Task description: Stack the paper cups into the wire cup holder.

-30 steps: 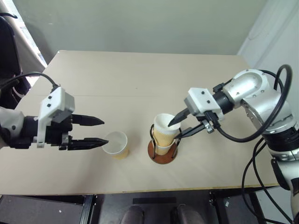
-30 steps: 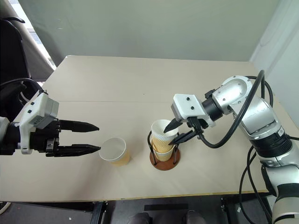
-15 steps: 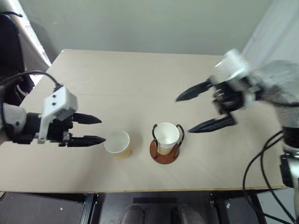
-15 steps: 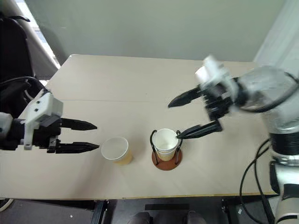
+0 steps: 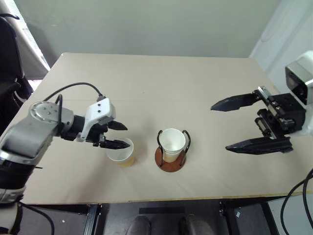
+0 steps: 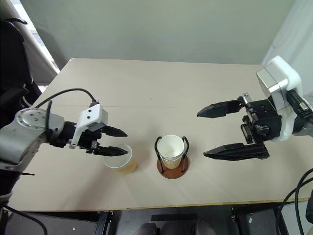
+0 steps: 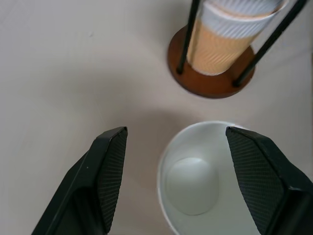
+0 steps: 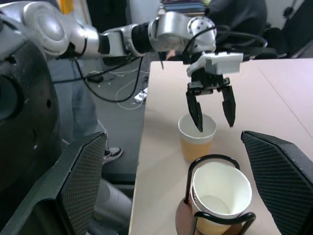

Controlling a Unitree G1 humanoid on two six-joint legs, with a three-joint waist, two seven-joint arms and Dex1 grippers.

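**One cup loose on the desk, two nested in the holder**

While I look down from the head cameras, I see the wire cup holder (image 5: pixel 171 156) standing near the front edge of the desk (image 5: pixel 156 83), roughly midway between the two arms. Paper cups sit nested inside its black loops; from above they read as a single white mouth (image 6: pixel 171 146). The left wrist view tells me more: a white rim sits over a ribbed tan wall (image 7: pixel 222 46), so there are two cups stacked there, resting on the reddish-brown base.

The third paper cup (image 5: pixel 121 151) stands upright on the desk just beside the holder, on the left arm's side, apart from it. The left gripper (image 5: pixel 117 135) is at this cup with its jaws spread and grasping nothing; one finger (image 6: pixel 112 151) lies over the cup's rim, the other (image 6: pixel 115 131) stands off beyond it. In the left wrist view the cup's open mouth (image 7: pixel 203 176) lies between the two pads, closer to one of them.

The right gripper (image 6: pixel 220 131) hangs above the desk, well apart from the holder, its jaws spread wide and empty. Its wrist view shows the holder in the foreground and the left gripper (image 8: pixel 212 110) poised over the loose cup (image 8: pixel 196 139), plus a floor with cables off the desk edge (image 8: pixel 115 81).
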